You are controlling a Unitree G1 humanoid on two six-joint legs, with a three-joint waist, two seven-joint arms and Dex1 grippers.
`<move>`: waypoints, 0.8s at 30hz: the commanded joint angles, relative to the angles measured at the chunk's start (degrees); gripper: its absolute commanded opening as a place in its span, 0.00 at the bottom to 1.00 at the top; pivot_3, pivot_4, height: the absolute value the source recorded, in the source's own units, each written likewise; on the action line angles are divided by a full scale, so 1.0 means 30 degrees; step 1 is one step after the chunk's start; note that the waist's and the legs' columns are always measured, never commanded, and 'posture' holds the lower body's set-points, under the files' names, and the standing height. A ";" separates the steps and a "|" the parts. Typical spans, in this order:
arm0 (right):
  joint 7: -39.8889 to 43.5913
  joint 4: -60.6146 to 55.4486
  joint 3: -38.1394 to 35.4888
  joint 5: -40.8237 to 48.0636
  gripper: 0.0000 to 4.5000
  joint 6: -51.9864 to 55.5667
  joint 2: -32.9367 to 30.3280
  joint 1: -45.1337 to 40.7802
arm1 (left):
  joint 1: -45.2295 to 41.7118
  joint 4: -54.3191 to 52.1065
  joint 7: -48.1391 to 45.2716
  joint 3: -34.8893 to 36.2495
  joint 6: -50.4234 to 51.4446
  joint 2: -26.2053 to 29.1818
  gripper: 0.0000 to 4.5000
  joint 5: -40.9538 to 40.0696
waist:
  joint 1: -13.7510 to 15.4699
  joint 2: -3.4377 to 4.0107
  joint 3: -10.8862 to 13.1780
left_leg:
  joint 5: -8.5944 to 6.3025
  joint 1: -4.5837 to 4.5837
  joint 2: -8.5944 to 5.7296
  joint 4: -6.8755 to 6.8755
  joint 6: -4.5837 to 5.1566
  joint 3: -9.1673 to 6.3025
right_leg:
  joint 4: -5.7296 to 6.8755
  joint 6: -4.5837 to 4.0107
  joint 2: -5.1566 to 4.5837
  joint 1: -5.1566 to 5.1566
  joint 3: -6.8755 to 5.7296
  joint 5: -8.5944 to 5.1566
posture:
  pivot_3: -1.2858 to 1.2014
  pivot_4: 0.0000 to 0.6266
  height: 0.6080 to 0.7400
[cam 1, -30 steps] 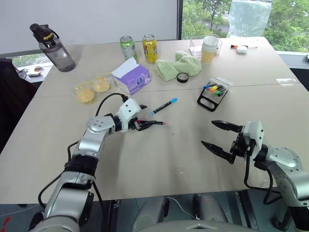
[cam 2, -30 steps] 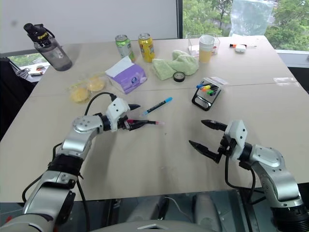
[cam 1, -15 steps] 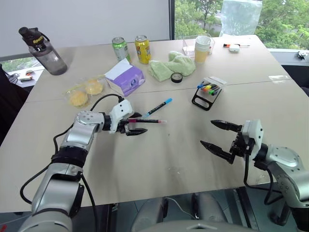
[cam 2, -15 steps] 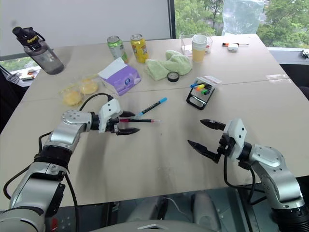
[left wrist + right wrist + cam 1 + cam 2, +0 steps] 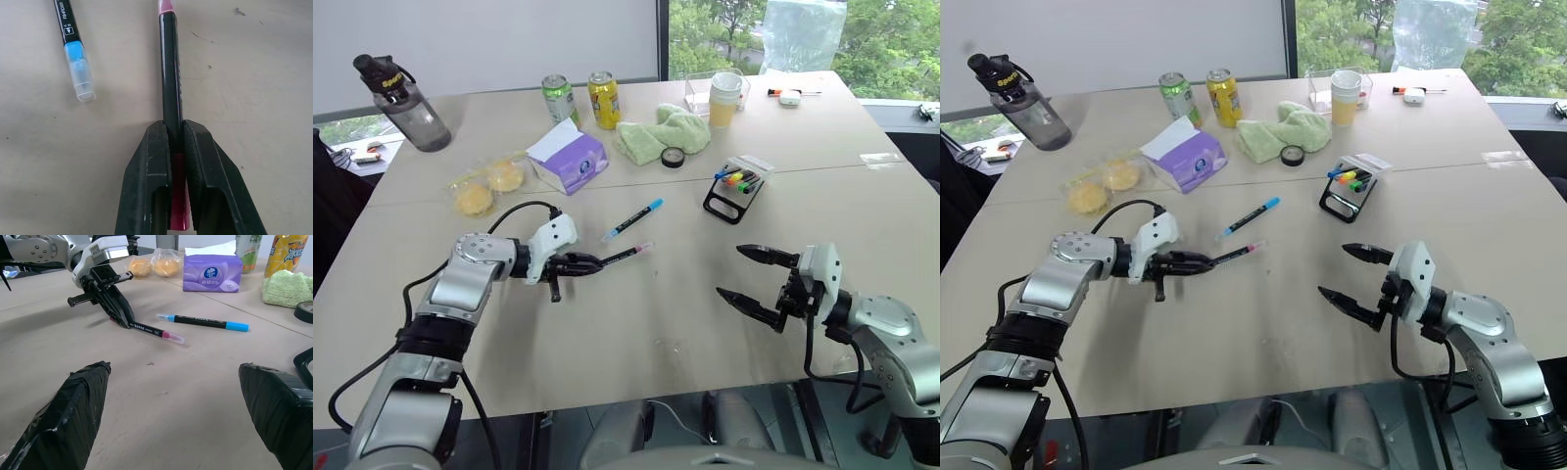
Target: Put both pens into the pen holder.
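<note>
Lower right of the head view, the right gripper (image 5: 756,278) hangs over the beige tabletop (image 5: 666,333) with jaws spread wide, empty. Left of centre, the left gripper (image 5: 595,262) is clamped on the slim black pen with magenta-pink ends (image 5: 625,257). Just beyond lies the black pen with the light-blue cap (image 5: 632,219). Upper right, the small black wire-frame pen holder (image 5: 736,192) stands well apart.

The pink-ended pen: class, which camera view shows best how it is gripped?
The left wrist view: the pink-ended pen sits pinched between the left gripper's black fingers, seen close. The eye views show it small, its far tip over the table. The right wrist view shows it side-on.
</note>
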 commanded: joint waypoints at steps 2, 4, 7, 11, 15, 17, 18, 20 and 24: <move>0.0038 -0.0021 -0.0107 -0.0044 1.00 -0.0396 0.0100 -0.0214 | 0.0503 -0.1238 0.0675 0.0412 0.0373 -0.0244 0.01 -0.0414 | 0.0022 -0.0001 0.0001 | 0.0000 -0.0002 0.0000 0.0000 0.0000 0.0001 | -0.0001 0.0000 -0.0001 0.0000 0.0001 0.0000 | 0.52 0.24 1.00; -0.0675 0.0242 0.0140 -0.0806 1.00 -0.0337 0.0239 -0.0468 | 0.0495 -0.2025 0.1246 0.1012 0.0948 -0.0865 0.01 -0.1266 | 0.0047 -0.0002 0.0001 | 0.0000 -0.0004 0.0000 0.0003 0.0000 -0.0001 | 0.0000 0.0000 -0.0003 0.0000 -0.0003 0.0000 | 0.52 0.24 1.00; -0.2240 0.0248 0.0364 -0.1012 1.00 0.0551 0.1121 -0.1128 | 0.0656 -0.3652 0.1779 0.1777 0.2313 -0.1842 0.01 -0.2909 | 0.0072 -0.0019 0.0011 | 0.0000 -0.0026 0.0000 0.0034 -0.0001 -0.0007 | 0.0008 0.0000 -0.0001 -0.0004 -0.0012 0.0001 | 0.52 0.24 1.00; -0.5862 -0.0482 0.0553 -0.0096 1.00 0.4477 0.3310 -0.2726 | 0.1099 -0.6094 0.2825 0.2580 0.4352 -0.3299 0.01 -0.5279 | -0.0066 -0.0019 0.0012 | 0.0002 -0.0038 0.0005 0.0031 -0.0005 -0.0008 | 0.0029 -0.0004 -0.0001 -0.0030 0.0003 0.0003 | 0.52 0.24 1.00; -0.8886 -0.1294 -0.0649 0.4035 1.00 0.9728 0.5235 -0.4669 | 0.1493 -0.7450 0.3742 0.2700 0.5392 -0.4047 0.01 -0.6317 | -0.0054 -0.0018 0.0011 | 0.0003 -0.0069 0.0006 0.0034 -0.0006 0.0027 | 0.0054 -0.0007 0.0000 -0.0091 0.0045 0.0005 | 0.52 0.24 1.00; -1.0459 -0.1508 -0.1468 0.6897 1.00 1.1641 0.6717 -0.5822 | 0.1599 -0.7700 0.4018 0.2555 0.5573 -0.4446 0.01 -0.6664 | -0.0038 -0.0018 0.0011 | 0.0005 -0.0096 0.0009 0.0032 -0.0009 0.0026 | 0.0061 -0.0011 0.0004 -0.0123 0.0045 0.0007 | 0.52 0.24 1.00; -1.0992 -0.1374 -0.1551 0.7538 1.00 1.2104 0.7282 -0.6287 | 0.1597 -0.7707 0.4093 0.2467 0.5621 -0.4659 0.01 -0.6842 | -0.0048 -0.0017 0.0010 | 0.0006 -0.0111 0.0008 0.0033 -0.0009 0.0028 | 0.0068 -0.0012 0.0005 -0.0139 0.0047 0.0007 | 0.52 0.24 1.00; -1.2018 -0.0854 -0.1457 0.7778 1.00 1.2716 0.8133 -0.7065 | 0.1568 -0.7612 0.4213 0.2031 0.5428 -0.5024 0.01 -0.6726 | -0.0046 -0.0019 0.0009 | 0.0006 -0.0118 0.0010 0.0035 -0.0009 0.0037 | 0.0071 -0.0015 0.0004 -0.0144 0.0053 0.0009 | 0.52 0.24 1.00; -1.2906 -0.0279 -0.1448 0.8549 1.00 1.3616 0.8668 -0.7748 | 0.1247 -0.7548 0.4638 0.1866 0.5354 -0.5678 0.01 -0.6798 | 0.0011 -0.0019 0.0009 | 0.0006 -0.0122 0.0006 0.0035 -0.0008 0.0042 | 0.0070 -0.0014 0.0002 -0.0148 0.0052 0.0009 | 0.52 0.24 1.00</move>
